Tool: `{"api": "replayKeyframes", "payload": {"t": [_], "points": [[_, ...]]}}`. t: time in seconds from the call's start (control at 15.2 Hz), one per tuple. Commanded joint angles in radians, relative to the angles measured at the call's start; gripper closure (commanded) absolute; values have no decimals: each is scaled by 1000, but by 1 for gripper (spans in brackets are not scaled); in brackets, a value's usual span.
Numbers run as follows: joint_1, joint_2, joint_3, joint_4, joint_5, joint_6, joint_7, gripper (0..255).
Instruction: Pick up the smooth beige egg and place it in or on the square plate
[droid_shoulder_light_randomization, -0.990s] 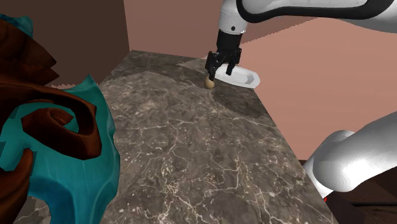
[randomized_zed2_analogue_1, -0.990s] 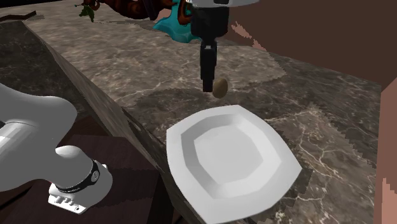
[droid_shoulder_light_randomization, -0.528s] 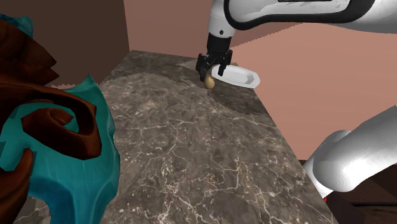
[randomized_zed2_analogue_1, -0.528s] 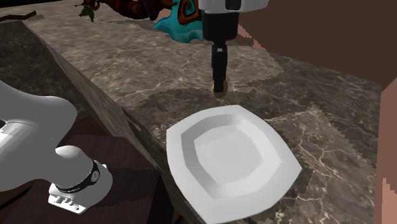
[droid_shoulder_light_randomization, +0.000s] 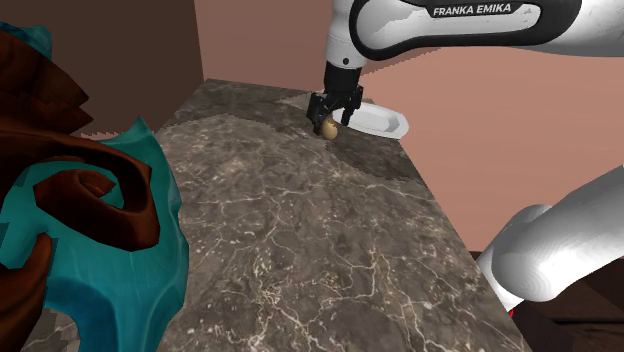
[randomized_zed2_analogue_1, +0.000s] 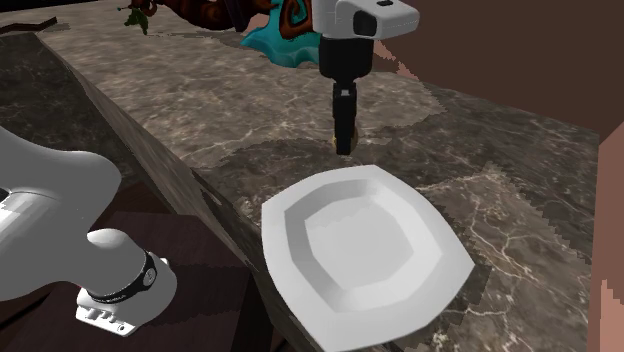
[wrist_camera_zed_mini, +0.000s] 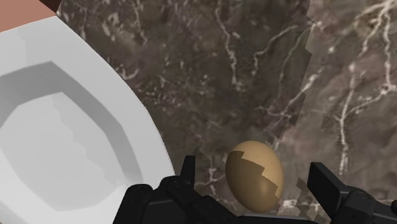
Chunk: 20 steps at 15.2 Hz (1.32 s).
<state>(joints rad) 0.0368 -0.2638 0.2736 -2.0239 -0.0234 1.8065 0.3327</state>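
Veined dark marble counter (droid_shoulder_light_randomization: 300, 230) — smooth matt egg (wrist_camera_zed_mini: 254, 175), matt white plate (wrist_camera_zed_mini: 63, 146)

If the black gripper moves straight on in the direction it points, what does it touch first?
Probably the smooth beige egg: it lies between the black gripper's open fingers on the dark marble counter. The fingertips may reach the counter first, as depth is unclear.

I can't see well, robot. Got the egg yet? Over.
Fingers open, straddling beige egg. Egg on counter, not gripped. White plate beside, nothing blocking.
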Motion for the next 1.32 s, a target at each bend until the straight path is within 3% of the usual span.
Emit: {"api": "replayKeyframes", "payload": {"t": [0.0,0.07,0.13,0.73,1.25], "points": [[0,0,0,0,0,0,0,0],[0,0,0,0,0,0,0,0],[0,0,0,0,0,0,0,255],[0,0,0,0,0,0,0,255],[-2,9,-2,116,-2,-107,-6,255]]}}
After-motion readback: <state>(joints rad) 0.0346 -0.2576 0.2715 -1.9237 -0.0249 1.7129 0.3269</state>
